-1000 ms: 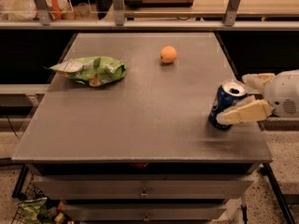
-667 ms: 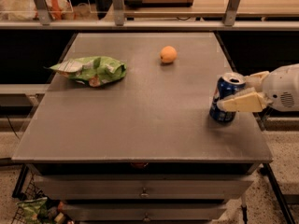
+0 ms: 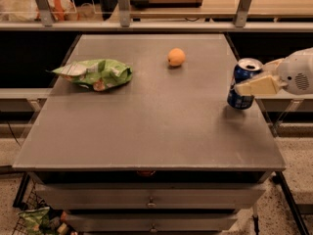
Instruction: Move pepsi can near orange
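Observation:
The pepsi can (image 3: 242, 99) is dark blue with a silver top. It is near the table's right edge, tilted a little and held just above the surface. My gripper (image 3: 250, 77) reaches in from the right and is shut on the can, with the near cream finger (image 3: 257, 85) across its side. The orange (image 3: 176, 57) is small and round and sits on the table at the back centre, to the left of the can and farther back.
A green snack bag (image 3: 96, 74) lies on the left side of the grey table (image 3: 146, 126). Drawers are under the table front. A railing and shelves run behind the far edge. The table's right edge is just under the gripper.
My gripper has carried the pepsi can away from the front along the right edge, and a little higher. The orange and the bag have not moved.

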Action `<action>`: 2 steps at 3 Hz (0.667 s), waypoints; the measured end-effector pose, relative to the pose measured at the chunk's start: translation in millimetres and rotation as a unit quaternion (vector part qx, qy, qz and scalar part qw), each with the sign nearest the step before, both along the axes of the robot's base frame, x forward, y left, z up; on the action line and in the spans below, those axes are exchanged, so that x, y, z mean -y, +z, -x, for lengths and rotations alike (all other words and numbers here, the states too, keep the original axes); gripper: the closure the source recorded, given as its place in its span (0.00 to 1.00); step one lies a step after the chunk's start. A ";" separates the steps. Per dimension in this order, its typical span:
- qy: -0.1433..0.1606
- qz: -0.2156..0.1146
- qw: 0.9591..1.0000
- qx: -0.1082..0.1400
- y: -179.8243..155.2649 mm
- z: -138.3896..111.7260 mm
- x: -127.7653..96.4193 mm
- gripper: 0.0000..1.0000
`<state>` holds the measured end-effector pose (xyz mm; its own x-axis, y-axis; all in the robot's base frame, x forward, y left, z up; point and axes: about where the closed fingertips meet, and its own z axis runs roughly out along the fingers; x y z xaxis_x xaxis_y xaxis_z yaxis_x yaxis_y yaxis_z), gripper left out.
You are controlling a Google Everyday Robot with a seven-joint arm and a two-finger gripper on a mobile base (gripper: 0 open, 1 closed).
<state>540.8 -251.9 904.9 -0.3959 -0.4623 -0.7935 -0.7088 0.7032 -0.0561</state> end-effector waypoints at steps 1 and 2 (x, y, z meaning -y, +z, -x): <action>-0.026 -0.005 1.000 0.007 10.2 -38.8 15.0 1.00; -0.035 -0.018 0.999 0.006 20.1 -76.1 14.8 1.00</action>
